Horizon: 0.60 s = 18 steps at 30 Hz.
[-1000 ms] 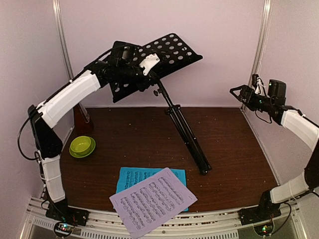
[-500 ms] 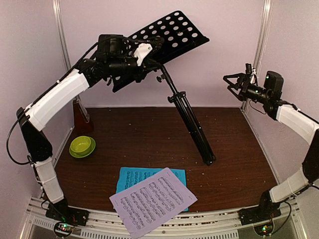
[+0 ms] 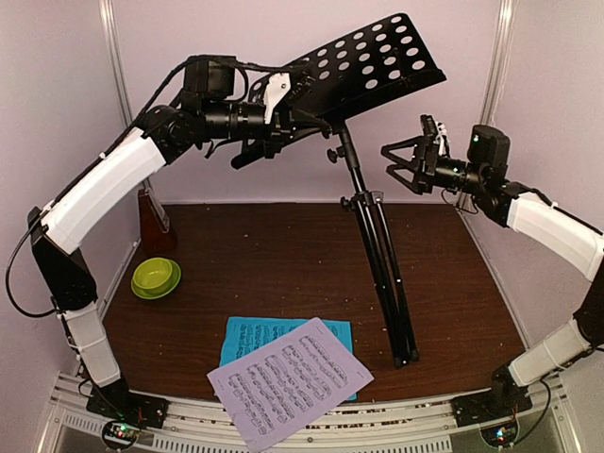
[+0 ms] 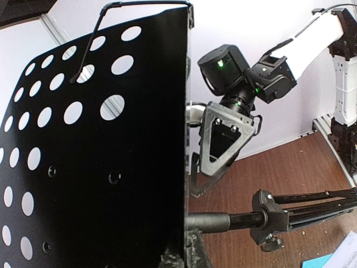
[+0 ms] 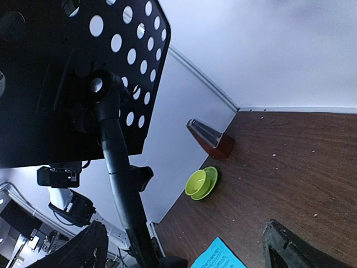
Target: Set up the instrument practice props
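Swinging upward and rightward, the music stand (image 3: pixel 377 61) is leaving the steep lean it had a second ago. Its perforated tray is now riding high near the back wall, and its pole (image 3: pixel 376 245) is coming close to upright. The foot of the folded legs is ending up nearer the front of the table (image 3: pixel 472 283) than before. The left gripper (image 3: pixel 294 109) is doing the lifting, its jaws clamped tight on the tray's lower edge. Meanwhile the right gripper (image 3: pixel 394 165) is moving in from the right wall, where it hung a second ago, and is now hovering just beside the upper pole with its jaws spread wide and holding nothing.

Judging by this, the stand is being raised so the second arm can help. The legs look unopened, so the stand probably cannot stay up alone yet.

In the right wrist view the pole is running ahead of the open jaws and off toward one finger, not yet between them. The white sheet (image 3: pixel 291 380) is lying on top of the cyan sheet (image 3: pixel 247 332) at the table's near edge. The metronome (image 3: pixel 154 222) is sitting by the left wall, so both sheets and metronome are still waiting to be placed
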### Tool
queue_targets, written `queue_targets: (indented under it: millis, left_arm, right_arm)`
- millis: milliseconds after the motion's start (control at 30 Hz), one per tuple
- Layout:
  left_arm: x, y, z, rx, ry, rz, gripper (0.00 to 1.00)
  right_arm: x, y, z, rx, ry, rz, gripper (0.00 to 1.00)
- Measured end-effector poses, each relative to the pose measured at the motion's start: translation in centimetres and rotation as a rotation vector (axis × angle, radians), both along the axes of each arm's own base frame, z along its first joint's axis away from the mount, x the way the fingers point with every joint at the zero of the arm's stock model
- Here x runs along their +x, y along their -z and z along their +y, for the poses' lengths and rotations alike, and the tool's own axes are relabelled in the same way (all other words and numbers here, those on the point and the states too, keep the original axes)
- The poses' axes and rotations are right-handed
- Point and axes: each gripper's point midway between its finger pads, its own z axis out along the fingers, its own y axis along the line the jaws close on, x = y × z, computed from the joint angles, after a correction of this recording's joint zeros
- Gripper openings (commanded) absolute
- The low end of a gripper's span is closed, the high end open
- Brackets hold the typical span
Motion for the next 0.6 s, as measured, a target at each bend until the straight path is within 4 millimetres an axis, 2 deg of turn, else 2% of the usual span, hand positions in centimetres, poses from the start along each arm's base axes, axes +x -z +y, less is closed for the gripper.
queue_targets:
  millis: [167,600]
  left_arm:
    - [-1.9,-0.5,-0.6,-0.008,0.055,-0.012,0.0]
    - [-4.0,-0.7,-1.8,-0.008,0.105,-0.03,0.0]
  right_arm:
    - [-2.5,-0.9,3.6,0.016,-0.1,0.008,0.94]
    - [-4.6,0.2,7.4,0.018,-0.2,0.066,0.8]
